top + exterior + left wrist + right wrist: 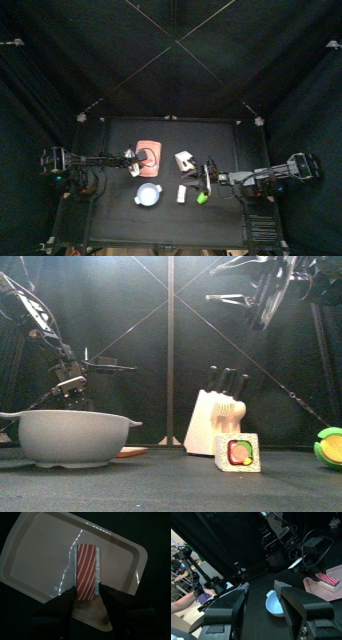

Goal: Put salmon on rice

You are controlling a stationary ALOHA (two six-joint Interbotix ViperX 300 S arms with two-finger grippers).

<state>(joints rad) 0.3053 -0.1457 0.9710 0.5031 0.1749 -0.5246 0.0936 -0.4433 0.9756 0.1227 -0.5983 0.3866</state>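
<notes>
- In the left wrist view the salmon (88, 571), a flat orange-red piece with pale stripes, lies in the middle of the frame on top of a white block of rice (99, 573), whose edge shows along its right side.
- The rice and salmon rest together on a pale tray (47, 557), which fills the upper half of that frame.
- From this I judge that the main step, placing the salmon on the rice, is already done.
- The jaws of the left gripper (89, 601) stand apart at the bottom of the frame, one on each side of the lower end of the salmon. They look very near the piece, but I see no squeeze on it, so I read this as a release.
- In the top view the tray (148, 156) is just left of the centre of the table (120, 220), with the left gripper (138, 157) over it.
- The right gripper (258, 594) has its jaws apart and holds nothing. It hangs over the right part of the table and only rests.
- The blue-white bowl (147, 195) is below the tray in the top view and is not involved.
- In the front view a knife block (218, 416) and a sushi roll (238, 451) stand right of the centre, well apart from the work.
- What is left, in my opinion, is only to lift the left arm away without dragging the salmon off the rice.
</notes>
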